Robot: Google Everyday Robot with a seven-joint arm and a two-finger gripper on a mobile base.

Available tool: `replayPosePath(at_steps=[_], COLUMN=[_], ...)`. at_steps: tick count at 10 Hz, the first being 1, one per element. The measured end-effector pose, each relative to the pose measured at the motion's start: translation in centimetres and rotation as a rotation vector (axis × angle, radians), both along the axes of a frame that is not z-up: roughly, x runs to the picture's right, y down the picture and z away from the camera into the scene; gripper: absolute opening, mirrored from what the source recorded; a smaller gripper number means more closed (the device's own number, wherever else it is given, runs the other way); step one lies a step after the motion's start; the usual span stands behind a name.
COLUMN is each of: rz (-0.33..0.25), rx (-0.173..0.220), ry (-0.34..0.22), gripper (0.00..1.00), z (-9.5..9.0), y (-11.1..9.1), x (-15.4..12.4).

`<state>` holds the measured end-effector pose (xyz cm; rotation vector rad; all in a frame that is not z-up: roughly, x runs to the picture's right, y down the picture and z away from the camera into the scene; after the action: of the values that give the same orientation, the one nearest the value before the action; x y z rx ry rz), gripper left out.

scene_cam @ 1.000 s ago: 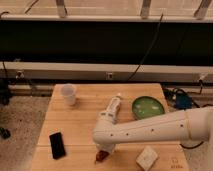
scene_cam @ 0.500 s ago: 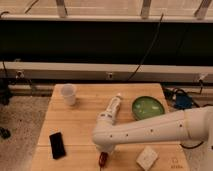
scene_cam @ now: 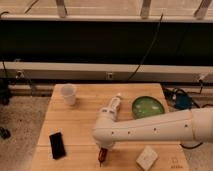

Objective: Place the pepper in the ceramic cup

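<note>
The pepper, small and dark red, shows near the table's front edge, directly under the end of my white arm. My gripper is right over it and holds it, mostly hidden by the wrist. The ceramic cup is a plain white cup standing upright at the table's far left corner, well apart from the gripper.
A black phone lies at the front left. A white bottle lies at the table's middle, partly behind my arm. A green bowl sits at the back right. A small white box lies at the front right. The wooden table stands before a dark wall.
The end of my arm has shifted only slightly over the pepper. The pepper has turned and is being lifted by my gripper near the front edge. Nothing else has moved.
</note>
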<state>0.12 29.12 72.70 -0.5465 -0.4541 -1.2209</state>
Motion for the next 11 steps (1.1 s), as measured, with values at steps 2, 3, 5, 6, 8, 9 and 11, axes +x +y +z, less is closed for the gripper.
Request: replayPosePath(at_steps=[2,3,5,6,8,9,11], rz=[0.005,0.007,0.007,0.003,0.008,0.012,0.007], rx=[0.018,0.027,0.043,0.050,0.077,0.087,0.101], ry=[-0.010,-0.015,-0.023,-0.023,-0.033,-0.042,-0.042], gripper=[0.00,0.00,0.00,0.00,0.00,0.00,0.00], z=[-0.3,-0.3,-0.2,-0.2,-0.7,-1.0,-0.4], y=[-1.1,-1.9,-3.0,-3.0,-4.3,-5.4,-7.1], x=[-0.2,-0.5,-1.0,-0.9,-1.3,-1.8,-2.1])
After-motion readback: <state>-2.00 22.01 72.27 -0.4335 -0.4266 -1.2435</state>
